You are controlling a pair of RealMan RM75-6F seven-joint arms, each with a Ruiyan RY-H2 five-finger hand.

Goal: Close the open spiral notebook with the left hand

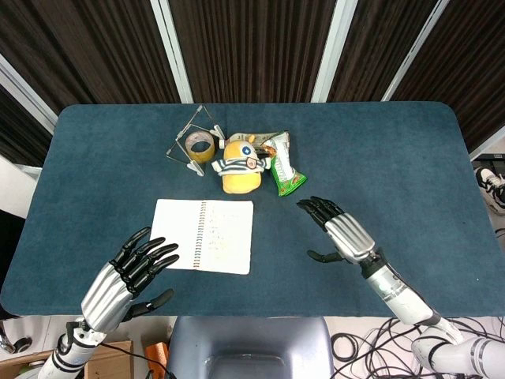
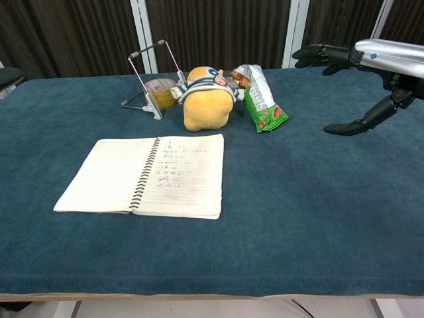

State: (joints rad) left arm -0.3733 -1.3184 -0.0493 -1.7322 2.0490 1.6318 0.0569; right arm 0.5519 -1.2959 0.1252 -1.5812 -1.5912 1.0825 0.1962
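Your left hand [image 1: 130, 275] is open and holds nothing, just near the left page of the notebook [image 1: 203, 235] lying flat and open mid-table, so slide your fingers under that page's outer edge and flip it over the spiral.

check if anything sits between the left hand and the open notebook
Nothing visible does. The left hand hovers open just off the spiral notebook's near-left corner, with only bare table between them. The plush toy, snack bag and tape roll lie beyond it.
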